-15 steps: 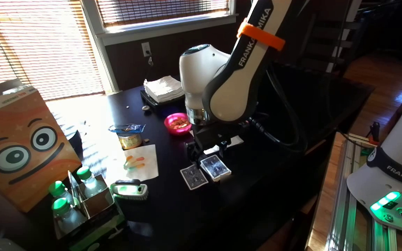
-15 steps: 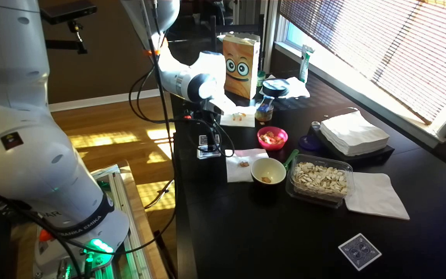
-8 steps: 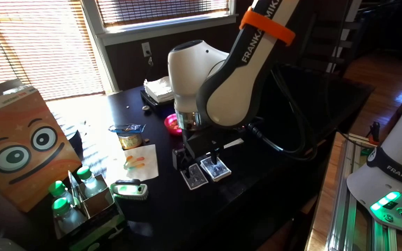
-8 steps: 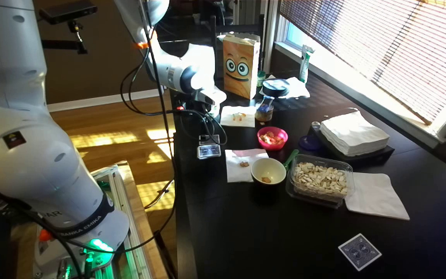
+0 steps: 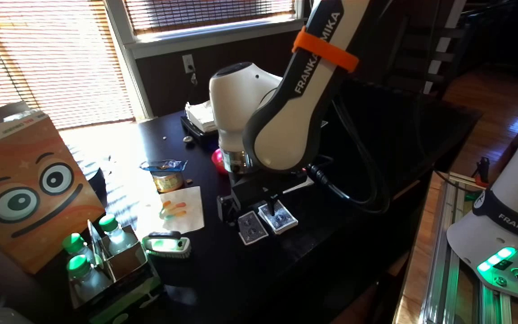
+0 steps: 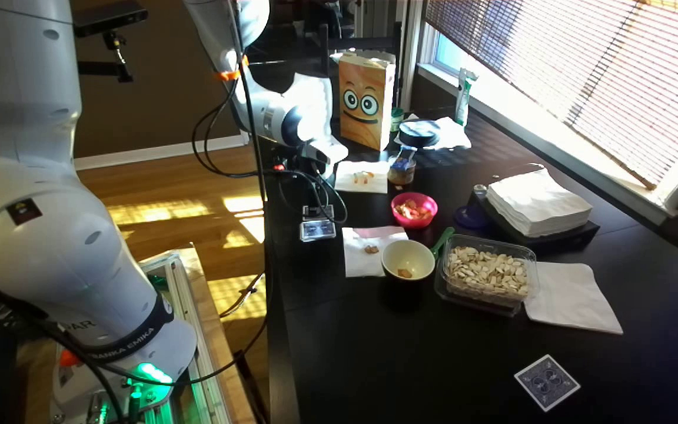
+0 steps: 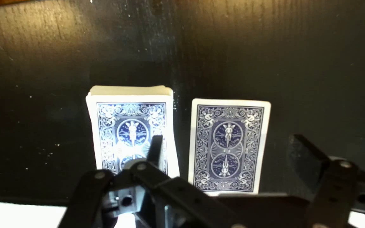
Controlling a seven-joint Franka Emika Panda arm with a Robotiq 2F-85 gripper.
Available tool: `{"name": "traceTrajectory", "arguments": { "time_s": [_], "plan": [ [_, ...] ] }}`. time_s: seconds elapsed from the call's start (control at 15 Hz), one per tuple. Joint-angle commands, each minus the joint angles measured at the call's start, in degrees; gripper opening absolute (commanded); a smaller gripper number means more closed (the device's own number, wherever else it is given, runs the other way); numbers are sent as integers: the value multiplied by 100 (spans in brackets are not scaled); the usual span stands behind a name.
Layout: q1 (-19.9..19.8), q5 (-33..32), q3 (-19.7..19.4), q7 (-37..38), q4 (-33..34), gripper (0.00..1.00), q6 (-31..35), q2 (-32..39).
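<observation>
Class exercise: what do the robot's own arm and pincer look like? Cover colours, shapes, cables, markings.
The arm is white with rounded joints, a black panel lettered FRANKA and an orange band around it. Black cables hang from it in loops. Its base shows green lights. The pincer is black, with two linked fingers dotted with silvery screw heads.

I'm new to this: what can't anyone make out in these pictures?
Card faces, wrist view: the deck and single card lie back up.
Whether the gripper finger touches the deck, wrist view: the finger itself covers that spot.
The brownish bit in the cream bowl, in an exterior view: too small to identify.
The bottle-like thing, in an exterior view: cut off by the bottom edge.
</observation>
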Motion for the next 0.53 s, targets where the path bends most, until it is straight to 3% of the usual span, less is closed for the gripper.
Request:
{"name": "traceTrajectory", "arguments": {
  "time_s": [0.0,0.47],
  "plan": [
    [71,58,-70,79,339,100,10,329],
    [101,106,-111,57,570,100,-3,627]
  ]
}}
